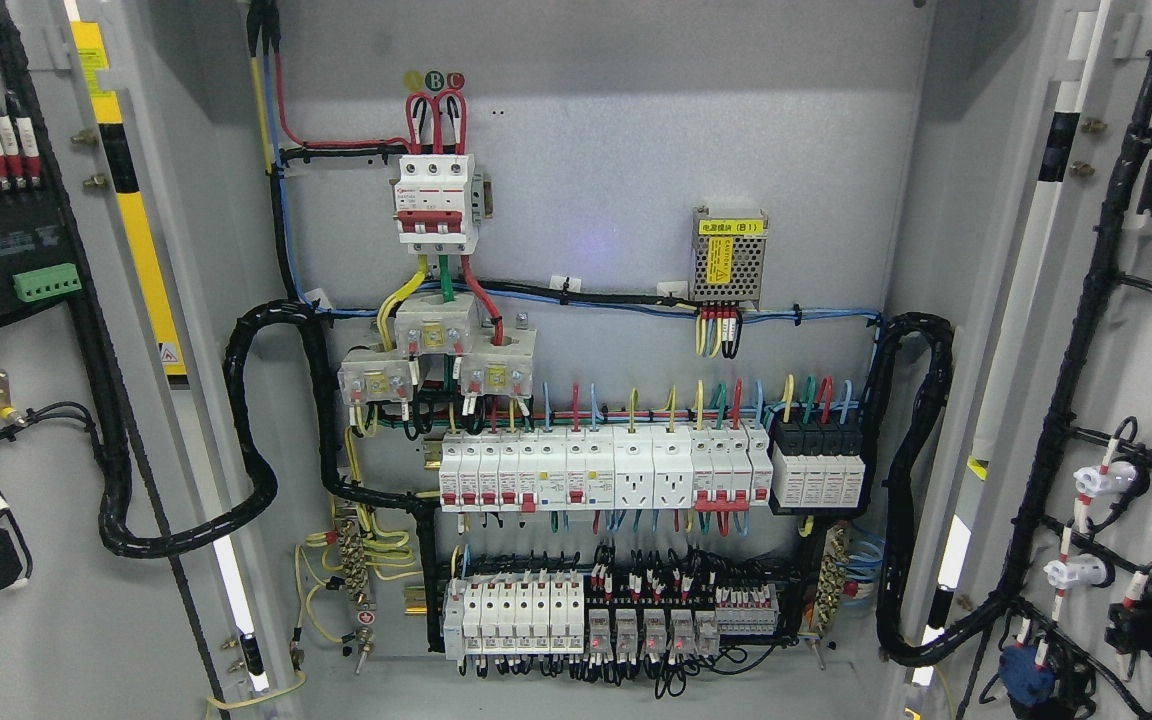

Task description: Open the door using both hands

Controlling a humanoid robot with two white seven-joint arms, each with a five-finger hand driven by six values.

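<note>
The electrical cabinet (596,150) fills the head view, and both of its doors stand swung wide open. The left door (56,420) takes the 9 o'clock side, its inner face turned to the camera; the right door (1116,330) takes the 3 o'clock side in the same way. Neither robot hand shows anywhere in the view, so how far their fingers are spread, and whether they hold anything, cannot be told.

On the grey back panel, a long row of white breakers (601,470) runs just below the centre, with a black block (821,460) touching its 3 o'clock end. Toward 6 o'clock sits a second row of breakers and relays (606,615). A thick black cable loom (256,440) loops from the left door into the cabinet at 8 o'clock, and another black loom (901,490) loops at 4 o'clock toward the right door.

At 11 o'clock from the centre is the red and white main breaker (436,200), with red wires arching above it. Below it are three grey current transformers (436,350). At 1 o'clock hangs a small perforated power supply (728,262) with a yellow label. On the left door, a green terminal strip (46,282) sits near 10 o'clock.
</note>
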